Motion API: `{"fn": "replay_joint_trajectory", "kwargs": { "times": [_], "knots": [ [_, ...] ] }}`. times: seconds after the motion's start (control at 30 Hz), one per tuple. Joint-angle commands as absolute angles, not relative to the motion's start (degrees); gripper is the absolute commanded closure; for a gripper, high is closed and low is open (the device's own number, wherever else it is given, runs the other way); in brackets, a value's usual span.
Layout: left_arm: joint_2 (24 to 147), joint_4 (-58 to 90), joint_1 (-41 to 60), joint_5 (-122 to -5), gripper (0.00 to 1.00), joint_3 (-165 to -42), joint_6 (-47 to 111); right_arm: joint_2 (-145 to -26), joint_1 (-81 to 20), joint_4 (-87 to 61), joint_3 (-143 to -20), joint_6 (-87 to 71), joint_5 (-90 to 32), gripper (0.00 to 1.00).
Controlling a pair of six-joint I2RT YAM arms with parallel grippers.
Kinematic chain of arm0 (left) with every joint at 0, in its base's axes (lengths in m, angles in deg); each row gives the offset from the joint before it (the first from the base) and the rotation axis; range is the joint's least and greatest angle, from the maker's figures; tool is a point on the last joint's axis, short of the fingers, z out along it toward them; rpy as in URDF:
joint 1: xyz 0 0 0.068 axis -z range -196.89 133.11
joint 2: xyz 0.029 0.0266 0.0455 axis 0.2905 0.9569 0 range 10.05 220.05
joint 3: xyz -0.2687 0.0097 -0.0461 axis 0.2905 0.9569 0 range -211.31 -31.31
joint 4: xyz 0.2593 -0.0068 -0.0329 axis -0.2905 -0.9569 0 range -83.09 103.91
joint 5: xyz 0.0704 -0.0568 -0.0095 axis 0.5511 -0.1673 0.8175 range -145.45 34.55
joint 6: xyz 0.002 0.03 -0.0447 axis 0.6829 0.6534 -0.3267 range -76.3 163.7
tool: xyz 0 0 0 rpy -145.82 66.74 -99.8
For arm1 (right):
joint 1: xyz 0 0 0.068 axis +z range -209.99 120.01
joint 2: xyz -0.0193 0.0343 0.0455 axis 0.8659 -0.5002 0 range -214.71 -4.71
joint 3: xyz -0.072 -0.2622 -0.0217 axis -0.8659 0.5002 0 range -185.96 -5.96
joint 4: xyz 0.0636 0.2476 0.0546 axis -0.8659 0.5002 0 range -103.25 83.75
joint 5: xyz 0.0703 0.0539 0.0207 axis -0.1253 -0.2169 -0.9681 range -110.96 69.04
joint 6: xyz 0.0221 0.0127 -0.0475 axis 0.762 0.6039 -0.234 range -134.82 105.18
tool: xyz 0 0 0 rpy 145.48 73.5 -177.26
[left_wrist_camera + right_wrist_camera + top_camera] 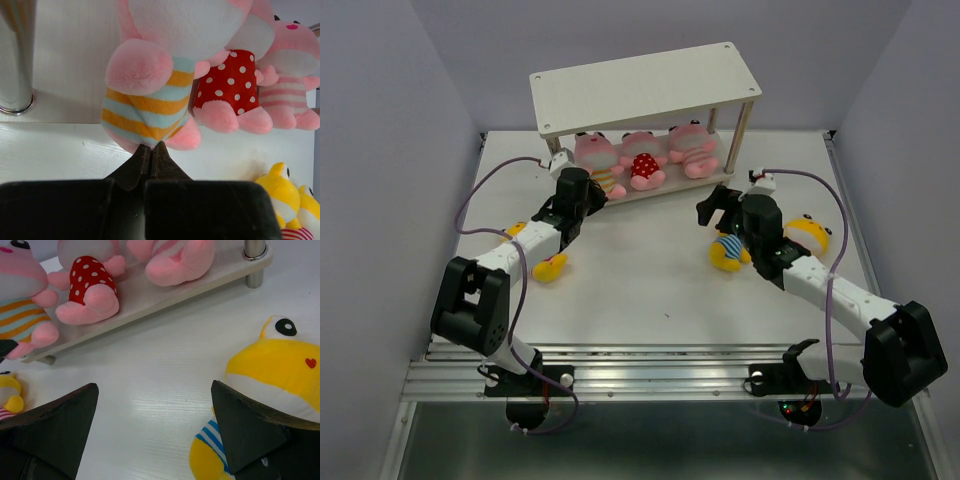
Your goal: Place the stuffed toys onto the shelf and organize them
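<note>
The off-white shelf (645,85) stands at the back. Three pink toys sit on its lower board: an orange-and-blue striped one (598,162) at the left, a red polka-dot one (643,166) in the middle, and a pink-striped one (692,150) at the right. My left gripper (151,145) is shut, and its tips touch the underside of the striped pink toy (145,100) at the board's front edge. My right gripper (155,390) is open and empty above the table. A yellow blue-striped toy (280,365) lies below its right finger.
The blue-striped toy's head lies right of the right arm. More yellow toys (549,266) lie partly hidden under the left arm and show in the left wrist view (280,192). A shelf leg (17,50) stands left of the left gripper. Grey walls enclose the table.
</note>
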State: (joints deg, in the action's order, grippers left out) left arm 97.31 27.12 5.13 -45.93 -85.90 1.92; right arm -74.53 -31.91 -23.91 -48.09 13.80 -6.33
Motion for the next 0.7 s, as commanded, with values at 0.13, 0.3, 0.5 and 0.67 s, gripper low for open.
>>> {"fn": "replay_joint_trajectory", "kwargs": {
  "times": [0.13, 0.3, 0.5, 0.67],
  "knots": [
    [98.4, 29.2, 4.7, -43.8, 1.00, -87.8, 1.9, -75.5, -32.4, -25.6, -49.0, 12.8, -5.3, 0.00],
    [99.4, 28.6, 4.6, -43.6, 1.00, -88.3, 1.2, -75.5, -32.4, -25.5, -48.9, 12.6, -5.2, 0.00],
    [100.0, 27.9, 4.6, -42.8, 0.83, -88.8, 0.5, -75.5, -32.4, -25.6, -48.9, 12.6, -5.3, 0.00],
    [99.6, 27.4, 4.6, -42.7, 0.65, -88.7, 0.0, -75.6, -32.4, -25.5, -48.9, 12.6, -5.3, 0.00]
  ]
}}
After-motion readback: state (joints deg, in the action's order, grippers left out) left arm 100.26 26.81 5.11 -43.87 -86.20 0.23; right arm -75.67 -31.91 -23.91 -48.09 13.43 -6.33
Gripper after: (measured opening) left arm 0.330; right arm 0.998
